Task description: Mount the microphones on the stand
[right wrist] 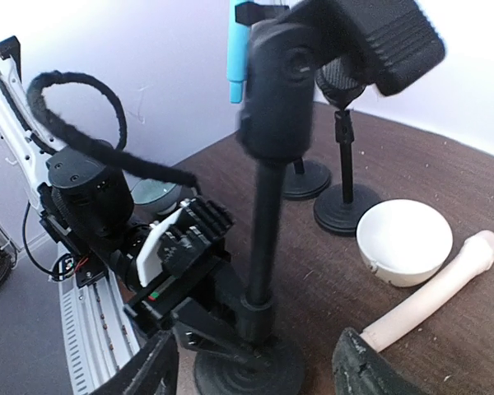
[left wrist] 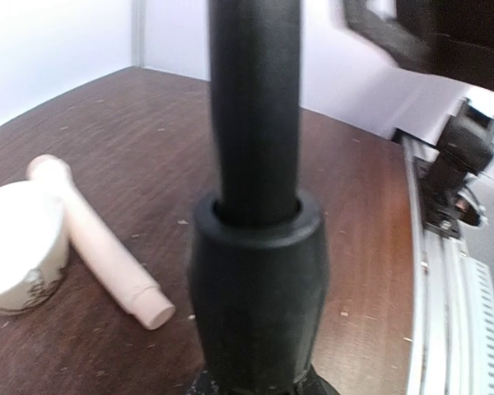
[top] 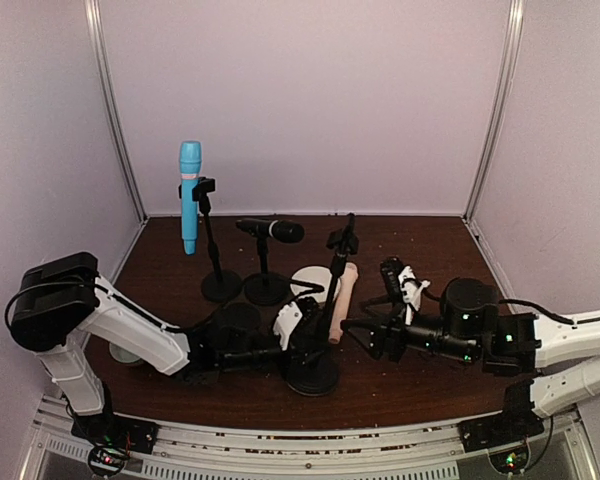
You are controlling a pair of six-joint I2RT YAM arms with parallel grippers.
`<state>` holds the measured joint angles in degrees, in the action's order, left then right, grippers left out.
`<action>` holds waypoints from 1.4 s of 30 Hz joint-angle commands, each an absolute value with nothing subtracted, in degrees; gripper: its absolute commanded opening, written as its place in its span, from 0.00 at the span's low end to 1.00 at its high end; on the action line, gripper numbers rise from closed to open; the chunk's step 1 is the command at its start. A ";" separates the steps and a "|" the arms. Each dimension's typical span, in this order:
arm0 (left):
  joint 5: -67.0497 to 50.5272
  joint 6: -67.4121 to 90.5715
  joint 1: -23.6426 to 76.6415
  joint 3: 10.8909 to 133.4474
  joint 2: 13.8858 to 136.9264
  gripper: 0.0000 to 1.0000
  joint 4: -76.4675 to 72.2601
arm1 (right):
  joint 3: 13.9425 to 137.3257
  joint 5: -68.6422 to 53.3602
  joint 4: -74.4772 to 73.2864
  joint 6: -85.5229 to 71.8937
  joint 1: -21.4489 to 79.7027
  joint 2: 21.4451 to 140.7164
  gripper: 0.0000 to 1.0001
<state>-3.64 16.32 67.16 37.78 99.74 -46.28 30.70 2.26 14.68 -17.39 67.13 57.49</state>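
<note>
The light blue microphone (top: 189, 195) stands clipped upright in the tall stand at the back left. A black microphone (top: 272, 230) lies across the short stand beside it. On the table the cream-pink microphone (top: 342, 295) (left wrist: 99, 243) (right wrist: 432, 292) lies loose, next to the third stand (top: 325, 300) (left wrist: 255, 247) (right wrist: 263, 222), whose clip (right wrist: 288, 82) holds nothing. My left gripper (top: 305, 340) (right wrist: 206, 321) is shut on that stand's lower collar. My right gripper (top: 360, 330) (right wrist: 255, 374) is open just right of the stand base, fingers (right wrist: 148, 370) wide apart.
A white bowl (top: 315, 283) (left wrist: 20, 247) (right wrist: 403, 239) sits just left of the loose microphone. A glassy bowl (top: 130, 352) (right wrist: 152, 193) rests under my left arm. The two back stands' round bases (top: 245, 288) stand close together. Walls enclose the table on three sides.
</note>
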 commanded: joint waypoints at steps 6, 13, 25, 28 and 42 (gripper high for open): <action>-23.28 16.92 67.32 39.30 99.34 0.00 -55.74 | 19.84 -20.00 26.66 -10.19 59.48 52.52 0.57; -25.36 17.58 67.36 40.08 100.11 0.00 -56.17 | 22.09 -25.71 31.93 -10.72 59.42 60.52 0.57; -25.14 17.67 67.68 40.25 100.10 0.00 -55.35 | 24.20 -27.11 38.68 -12.78 59.45 67.27 0.54; -25.14 17.67 67.68 40.41 100.11 0.00 -55.33 | 24.96 -27.80 39.06 -13.07 59.43 68.99 0.53; -13.79 17.04 68.34 41.53 99.60 0.00 -49.81 | 25.04 -19.10 39.57 -14.49 61.53 70.49 0.04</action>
